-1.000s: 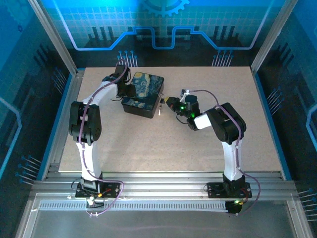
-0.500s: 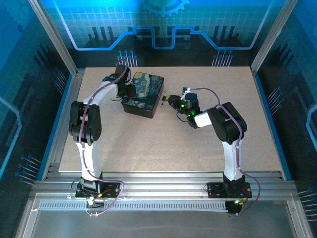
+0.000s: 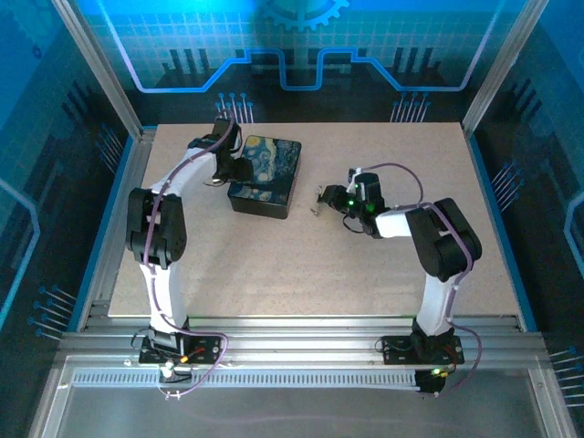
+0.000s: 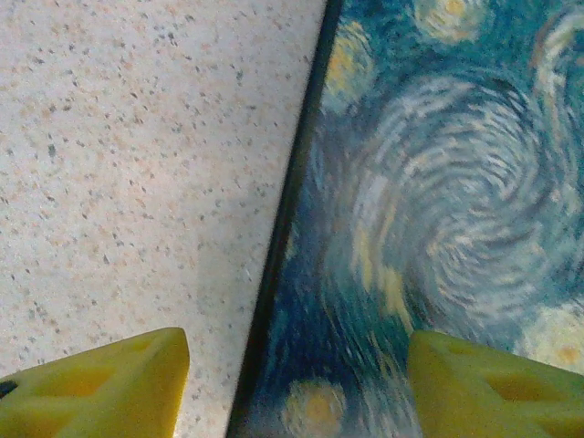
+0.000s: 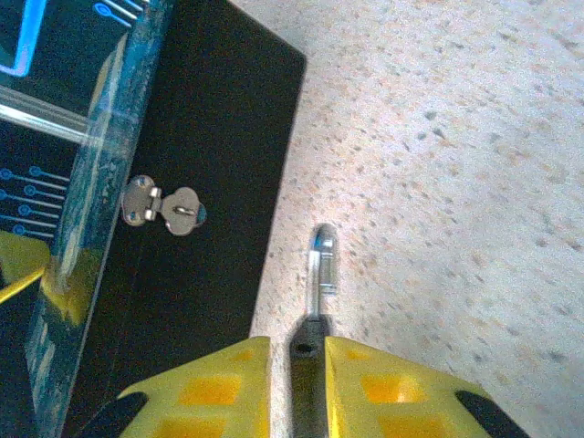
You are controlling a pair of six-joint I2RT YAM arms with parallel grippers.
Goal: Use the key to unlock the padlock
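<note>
While my left end effector (image 4: 297, 383) straddles the box (image 4: 438, 201) edge, wide open, likely steadying it, my right end effector (image 5: 294, 351) pinches the padlock (image 5: 319, 274). Shackle's clear of the hasp (image 5: 164, 205).

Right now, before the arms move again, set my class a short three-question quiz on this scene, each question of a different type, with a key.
1. True or false: the padlock hangs from the silvery hasp on the box.
2. Which describes the left claw?
A) shut on the hasp
B) open, astride the box's edge
C) open over the padlock
3. Fill in: the right claw is shut on the ____.

Key:
1. False. The padlock sits clear of the hasp, between the right claw's fingers.
2. B
3. padlock
</note>
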